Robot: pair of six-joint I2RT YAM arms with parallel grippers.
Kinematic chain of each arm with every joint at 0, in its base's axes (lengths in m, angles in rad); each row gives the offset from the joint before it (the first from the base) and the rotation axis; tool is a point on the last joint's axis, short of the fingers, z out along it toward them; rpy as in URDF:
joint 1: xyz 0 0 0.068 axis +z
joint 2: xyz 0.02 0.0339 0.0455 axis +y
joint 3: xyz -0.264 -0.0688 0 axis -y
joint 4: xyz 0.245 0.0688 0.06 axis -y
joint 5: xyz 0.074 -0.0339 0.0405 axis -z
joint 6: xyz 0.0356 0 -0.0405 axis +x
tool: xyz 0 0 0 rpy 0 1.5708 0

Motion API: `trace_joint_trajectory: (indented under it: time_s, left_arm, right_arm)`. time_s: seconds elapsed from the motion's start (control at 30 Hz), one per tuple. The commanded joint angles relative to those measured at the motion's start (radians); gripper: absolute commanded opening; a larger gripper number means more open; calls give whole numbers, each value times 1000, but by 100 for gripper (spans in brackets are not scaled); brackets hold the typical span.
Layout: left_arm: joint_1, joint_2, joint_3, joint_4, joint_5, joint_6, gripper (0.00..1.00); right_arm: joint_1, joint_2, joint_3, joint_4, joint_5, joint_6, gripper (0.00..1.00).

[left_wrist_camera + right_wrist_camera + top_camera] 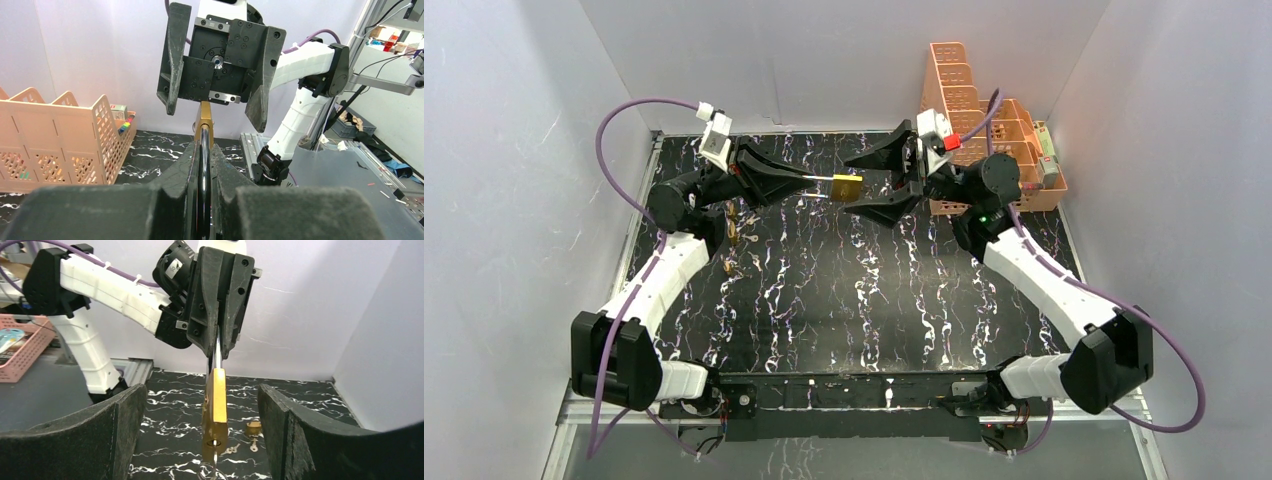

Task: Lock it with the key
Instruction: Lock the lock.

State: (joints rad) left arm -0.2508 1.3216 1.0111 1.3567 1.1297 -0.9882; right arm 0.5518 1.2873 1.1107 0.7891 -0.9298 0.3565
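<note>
Clamping padlock (847,187) shackle: left gripper (817,186); right gripper (202,432) agape, empty; key (214,461) seen only from right wrist

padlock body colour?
Brass gold; the padlock shows best in the right wrist view.

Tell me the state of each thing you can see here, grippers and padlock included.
left gripper: shut on the shackle.
right gripper: open, jaws on either side of the padlock, not touching it.
padlock: held off the table; the fingers hide whether it is latched.
key: appears seated in the keyhole.
spare padlock: lying on the table.
basket: upright, back right.
</note>
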Motion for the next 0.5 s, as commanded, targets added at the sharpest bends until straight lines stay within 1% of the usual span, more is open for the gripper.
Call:
trace_joint_trajectory:
  time_s: [0.0, 0.23, 0.47]
  left_arm:
    - [-2, -67, 41, 110, -102, 20, 0]
    - [-2, -67, 51, 119, -113, 38, 0]
    - [-1, -49, 61, 157, -112, 9, 0]
  right_arm:
    - [3, 35, 58, 201, -82, 207, 86]
    - [13, 56, 60, 207, -76, 225, 84]
    - [26, 92, 83, 218, -74, 243, 82]
